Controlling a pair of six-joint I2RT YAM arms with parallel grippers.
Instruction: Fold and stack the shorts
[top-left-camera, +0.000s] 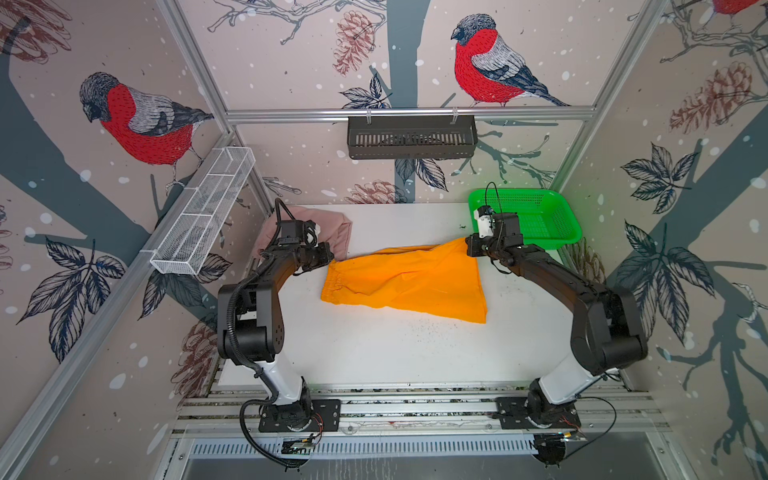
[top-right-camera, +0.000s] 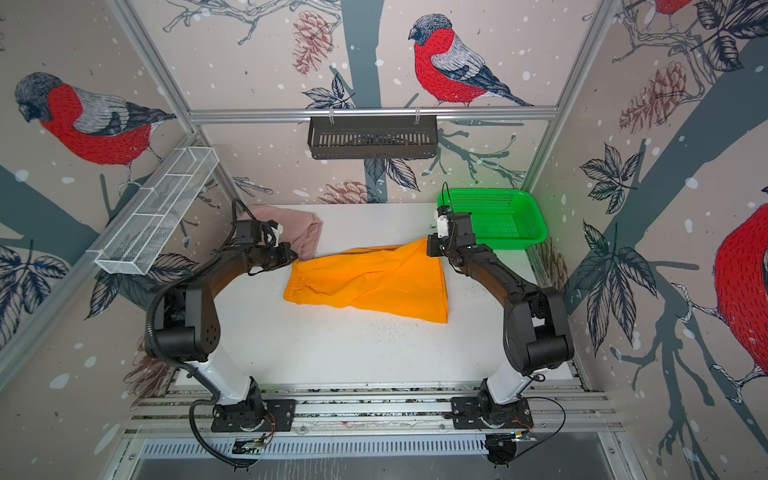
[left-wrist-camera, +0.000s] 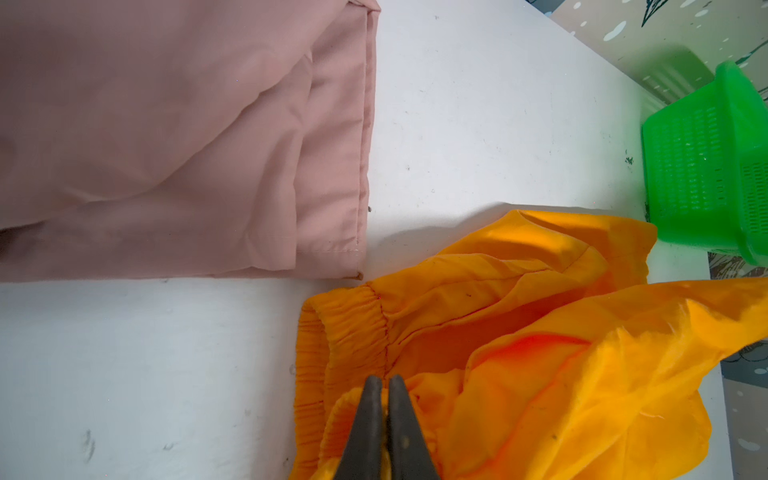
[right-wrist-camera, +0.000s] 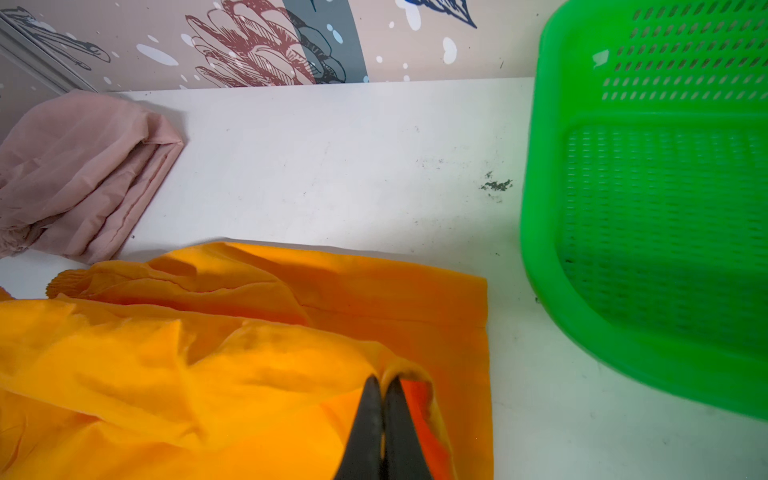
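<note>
Left gripper: clamped on the gathered waistband of the orange shorts. Right gripper: likewise pinched closed, on a leg-end corner of the same pair. Between the two grippers in both top views, the orange shorts raised along the held edge, the rest draped on the white table. Just beyond the right gripper, on its outer side, a green mesh basket, with only bare mesh floor inside, plain from the right wrist. Just behind the left gripper, the pink shorts, folded; hem stitching and stacked layers clear from the left wrist, half hidden by the arm from above. Only from above: a white wire shelf and a dark slotted tray on the walls, well away from both grippers, contents not discernible.
</note>
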